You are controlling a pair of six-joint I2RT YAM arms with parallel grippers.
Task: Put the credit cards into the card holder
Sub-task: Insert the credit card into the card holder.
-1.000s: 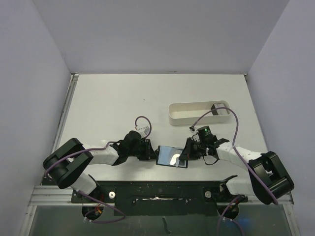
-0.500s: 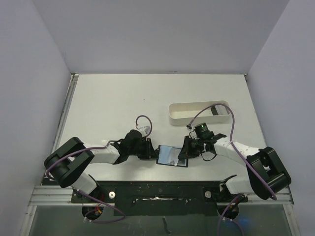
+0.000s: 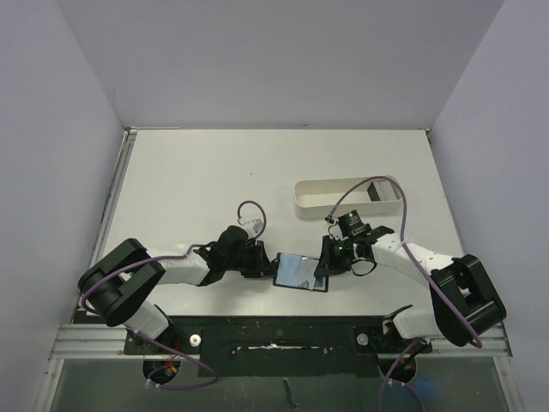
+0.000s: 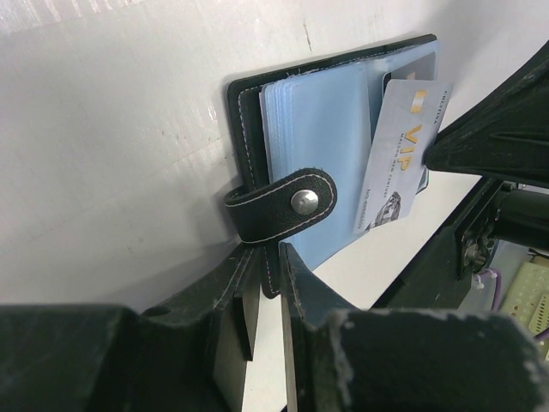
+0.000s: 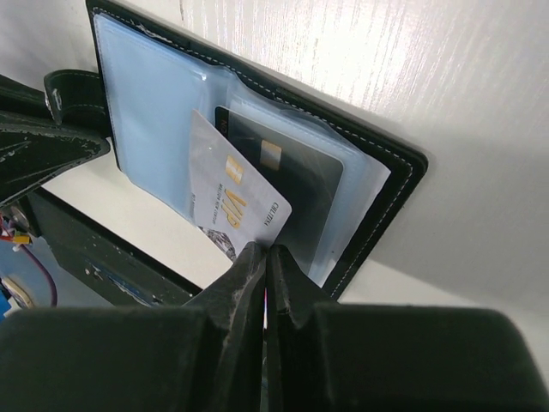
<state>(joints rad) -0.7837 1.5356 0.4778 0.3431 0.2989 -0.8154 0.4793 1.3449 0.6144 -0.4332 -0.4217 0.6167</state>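
Two cards show, both at the one card holder, which lies open on the table close to the near edge, between the two grippers. One is a pale card with gold "VIP" lettering; the other is a dark card already sitting inside a clear bluish pocket on the holder's right side.

The right gripper has its fingers pressed together on the right edge of the pale card. That card is tilted, its far end tucked in among the pockets and overlapping the dark card, while only its near corner sticks out past the holder's edge.

The left gripper reaches in from the left and is clamped on the black cover edge of the card holder, just beside the snap tab – one tab, with one metal stud, curling over the stack of blue pockets.

One long white tray stands well apart at the far right of the table, a purple cable from the right arm arching over it. Something small and dark sits at its right end – too small to tell what.
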